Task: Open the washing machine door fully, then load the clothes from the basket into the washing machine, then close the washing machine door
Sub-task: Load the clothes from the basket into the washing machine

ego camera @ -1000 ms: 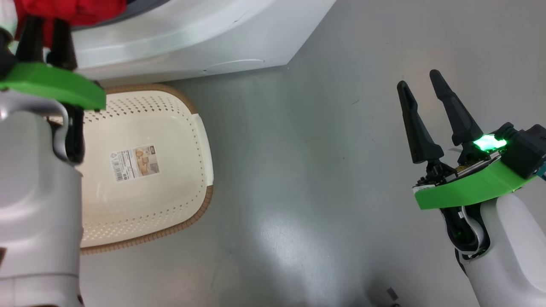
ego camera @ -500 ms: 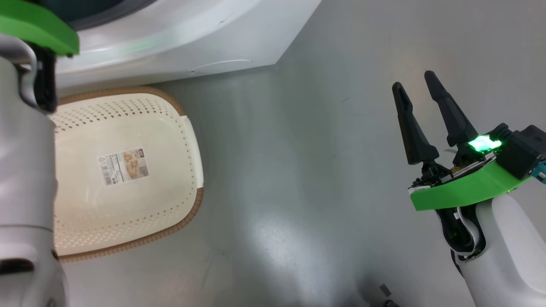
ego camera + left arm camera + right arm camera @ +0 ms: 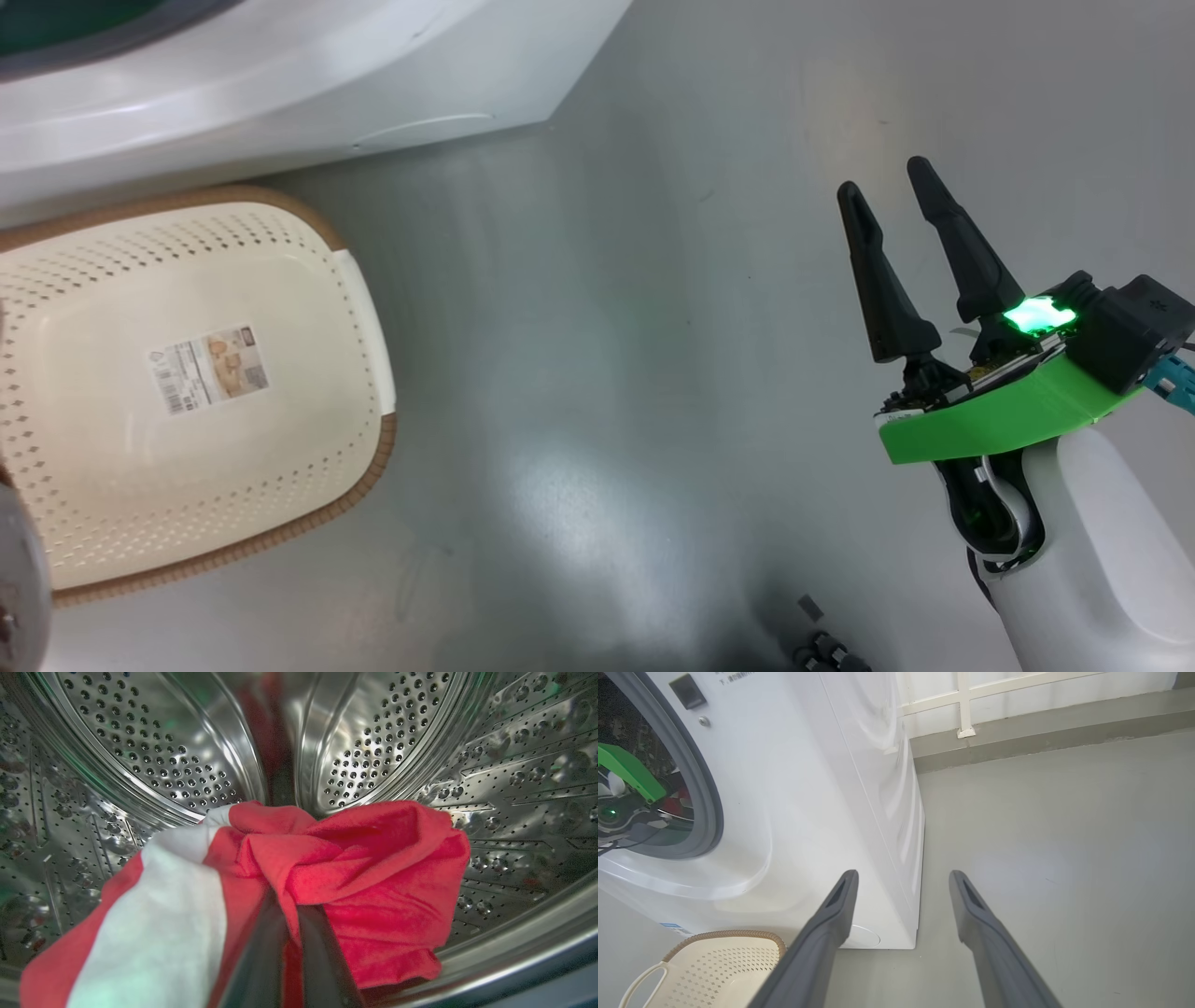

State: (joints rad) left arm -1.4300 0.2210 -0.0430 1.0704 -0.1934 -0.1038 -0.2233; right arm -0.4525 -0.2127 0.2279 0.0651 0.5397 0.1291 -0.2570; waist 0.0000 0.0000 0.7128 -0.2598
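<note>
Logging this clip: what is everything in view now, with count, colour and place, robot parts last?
washing machine: one, white, on the floor, grey gasket round its opening.
drum: one, perforated steel, inside the machine.
red garment: one bundle, red with white stripe, in the drum.
basket: one, cream with brown rim, on the floor before the machine, label on its base.
floor: grey.
small dark bits: a few, on the floor; too small to identify.
left gripper: inside the drum, shut on the red garment.
right gripper: open, empty, above the floor right of the machine.
</note>
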